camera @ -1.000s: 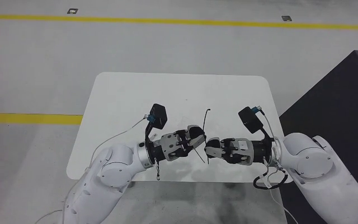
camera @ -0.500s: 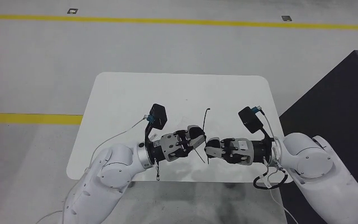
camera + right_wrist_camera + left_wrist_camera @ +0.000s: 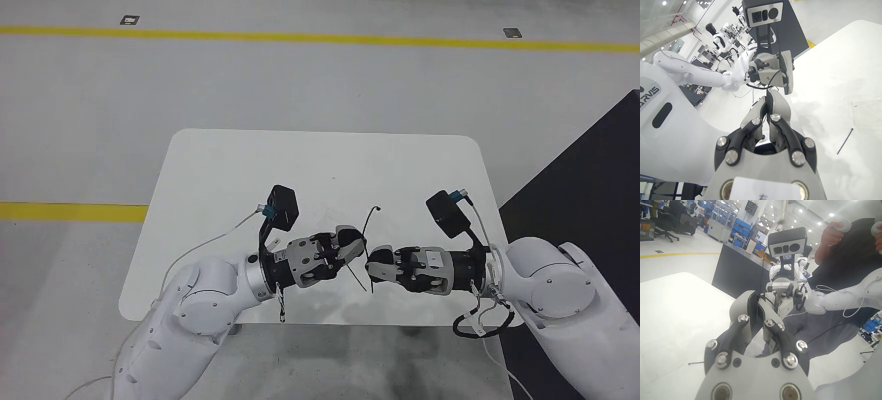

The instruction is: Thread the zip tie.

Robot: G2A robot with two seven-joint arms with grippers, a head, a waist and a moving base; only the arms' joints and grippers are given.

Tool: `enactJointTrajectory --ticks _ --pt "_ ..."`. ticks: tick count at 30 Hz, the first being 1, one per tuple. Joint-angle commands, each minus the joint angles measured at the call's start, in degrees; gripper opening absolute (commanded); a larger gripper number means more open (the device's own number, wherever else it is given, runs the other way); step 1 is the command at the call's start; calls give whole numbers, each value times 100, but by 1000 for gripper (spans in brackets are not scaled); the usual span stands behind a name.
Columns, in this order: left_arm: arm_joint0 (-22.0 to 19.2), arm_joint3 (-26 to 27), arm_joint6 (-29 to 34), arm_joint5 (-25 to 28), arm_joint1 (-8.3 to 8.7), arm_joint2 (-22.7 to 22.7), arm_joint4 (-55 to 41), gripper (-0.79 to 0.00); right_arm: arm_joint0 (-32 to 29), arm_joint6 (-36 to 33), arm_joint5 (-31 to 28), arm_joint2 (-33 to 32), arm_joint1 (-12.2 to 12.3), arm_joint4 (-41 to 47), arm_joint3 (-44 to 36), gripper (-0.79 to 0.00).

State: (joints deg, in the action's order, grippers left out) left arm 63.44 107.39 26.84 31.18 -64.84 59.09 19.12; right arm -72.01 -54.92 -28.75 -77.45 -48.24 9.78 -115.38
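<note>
**Grippers meet tip to tip over the table's near half, zip tie between them**

In the top view we see the left gripper and the right gripper facing each other, almost touching, above the near half of the white table. The zip tie, a thin black strip, rises from between them toward the table's far side. It curls over at its free end.

The right wrist view adds what the top view cannot show. The right gripper's pads are pressed together, clamped on the strip, with the left gripper just beyond their tips. The left wrist view looks along its own tool at the right arm's wrist. Even so, we cannot tell whether the left gripper is clamped on the tie.

The right wrist view also shows a spare zip tie lying flat on the table, well apart from both grippers. The left wrist view shows a thin dark strand on the table, one end passing behind the gripper's body. We cannot tell whether these are the same piece.

In the top view the forearms cover only part of the table's near edge. Beyond the table lie a yellow floor line and a dark counter.
</note>
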Motion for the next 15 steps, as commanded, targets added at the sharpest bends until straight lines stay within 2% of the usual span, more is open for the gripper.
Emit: enactJointTrajectory --ticks 1,15 --pt "0 -1 11 -1 -3 1 -16 -785 0 0 0 0 0 0 0 -785" --pt "-47 -62 143 -30 -23 -26 25 -785 -53 203 74 -14 -14 -32 -86 -785"
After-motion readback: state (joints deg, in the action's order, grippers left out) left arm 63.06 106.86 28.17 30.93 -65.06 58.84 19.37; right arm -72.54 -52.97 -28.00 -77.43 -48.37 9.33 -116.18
